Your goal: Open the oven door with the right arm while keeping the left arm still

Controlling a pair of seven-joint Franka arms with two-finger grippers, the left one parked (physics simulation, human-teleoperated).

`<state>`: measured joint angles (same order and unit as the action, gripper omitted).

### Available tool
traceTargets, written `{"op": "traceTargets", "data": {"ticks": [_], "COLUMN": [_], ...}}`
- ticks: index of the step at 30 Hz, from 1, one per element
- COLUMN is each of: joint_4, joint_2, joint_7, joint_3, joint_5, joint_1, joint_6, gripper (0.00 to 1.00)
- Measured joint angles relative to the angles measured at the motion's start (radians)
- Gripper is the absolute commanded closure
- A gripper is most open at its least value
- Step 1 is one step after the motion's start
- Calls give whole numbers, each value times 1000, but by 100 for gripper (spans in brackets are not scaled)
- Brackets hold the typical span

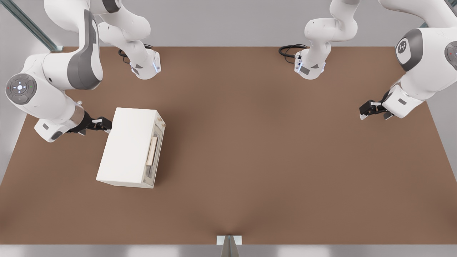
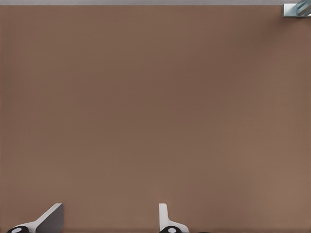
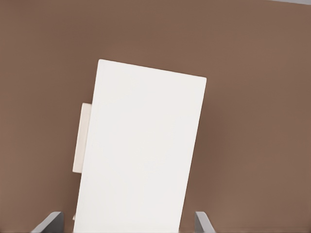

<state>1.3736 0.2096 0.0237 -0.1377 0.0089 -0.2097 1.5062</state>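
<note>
The white countertop oven point(image 1: 126, 146) sits left of centre on the brown counter point(image 1: 267, 150), its oven door point(image 1: 154, 153) shut. The right arm's gripper point(image 1: 103, 124) hovers at its upper-left corner, jaws spread.

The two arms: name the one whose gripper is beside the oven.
The right arm, with the lit button pad, at the front view's left. Its gripper is open by the oven; the left arm hangs over bare table.

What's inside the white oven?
You can't tell. The oven is seen from above, so its plain white top hides the inside. The oven door with its handle looks shut. The gripper sits open at the oven's back edge.
</note>
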Motion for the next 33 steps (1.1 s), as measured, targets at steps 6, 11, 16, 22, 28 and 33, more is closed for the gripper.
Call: {"op": "traceTargets", "data": {"ticks": [6,11,16,22,28,33], "joint_4": [8,13,-3,-13,-13,-13], "joint_2": [78,233,335,421,474,492], "joint_7": [-16,-145,-309,-471,-604,-687], "joint_3": [4,5,5,-9,-8,-8], "joint_5": [-199,-413,-485,-591,-629,-637], "joint_1": [-168,-398,-456,-456,-462,-462], "joint_6": [-19,-55,-69,-53,-28,-20], "gripper": [0,94,100,100,100,100]}}
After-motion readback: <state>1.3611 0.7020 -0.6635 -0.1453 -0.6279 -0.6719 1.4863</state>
